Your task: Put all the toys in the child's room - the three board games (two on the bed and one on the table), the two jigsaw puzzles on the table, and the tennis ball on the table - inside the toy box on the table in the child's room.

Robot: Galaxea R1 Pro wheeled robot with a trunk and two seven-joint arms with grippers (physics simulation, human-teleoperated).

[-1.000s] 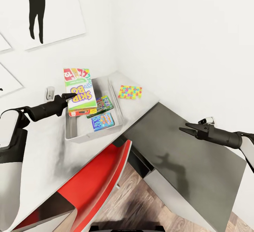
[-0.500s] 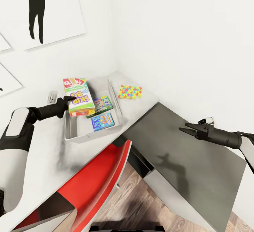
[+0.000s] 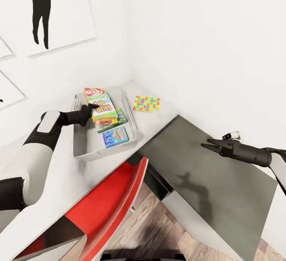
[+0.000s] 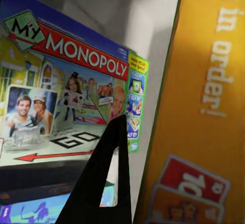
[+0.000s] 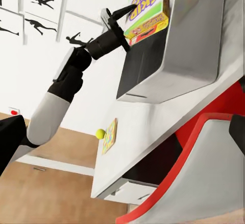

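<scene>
Over the table's toy box (image 3: 85,146), the left gripper (image 3: 94,107) pinches the tilted Skip-Bo box (image 3: 104,108); right gripper (image 3: 207,145) wide open.

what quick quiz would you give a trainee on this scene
1. True or false: the jigsaw puzzle lies inside the toy box.
2. What do the left gripper jaws hold? A: Skip-Bo box. B: tennis ball. C: jigsaw puzzle.
3. Name the board game whose cover faces the left wrist camera.
Key: 1 false, it lies on the table beside the box; 2 A; 3 Monopoly.
</scene>
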